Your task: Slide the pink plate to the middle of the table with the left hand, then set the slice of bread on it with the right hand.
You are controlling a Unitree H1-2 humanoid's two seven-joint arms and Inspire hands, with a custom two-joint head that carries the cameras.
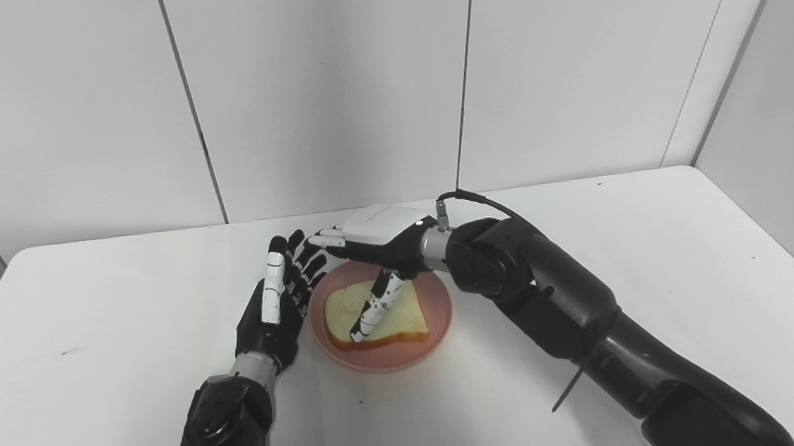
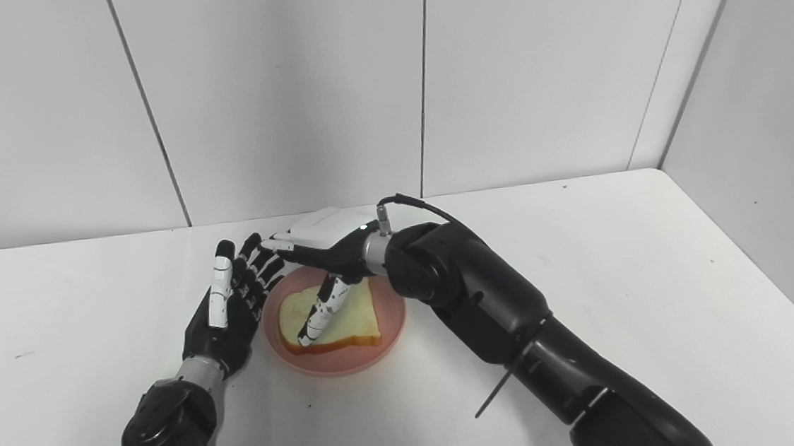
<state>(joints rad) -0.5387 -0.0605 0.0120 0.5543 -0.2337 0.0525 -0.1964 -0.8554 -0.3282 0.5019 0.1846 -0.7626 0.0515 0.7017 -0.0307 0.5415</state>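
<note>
- Bread slice (image 1: 376, 318) lies flat on the pink plate (image 1: 437, 323), directly under the right robot hand (image 1: 374, 242); plate sits on the white desk (image 1: 96, 360), roughly mid-desk, just right of the left robot hand (image 1: 277, 300).
- Right robot hand: palm down over the far half of the plate, fingers spread toward the left robot hand, thumb (image 1: 375, 308) pointing down across the bread top. Looks like thumb on or just above the slice; can't tell contact. Not pinching it, so read it as open, letting go.
- Left robot hand: open, fingers up and apart, empty, just beside the plate's left rim; touching or not, can't tell.
- Step in hand, my read: release and clear. Lift the right robot hand straight up first, don't drag sideways, or the thumb may pull the slice off the plate.
- Keep the left robot hand off the rim while you retreat so the plate stays put.
- Bread orientation: domed top toward the left robot hand, flat bottom edge toward the right arm; long axis runs roughly left-right, tilted slightly, near side showing crust.
</note>
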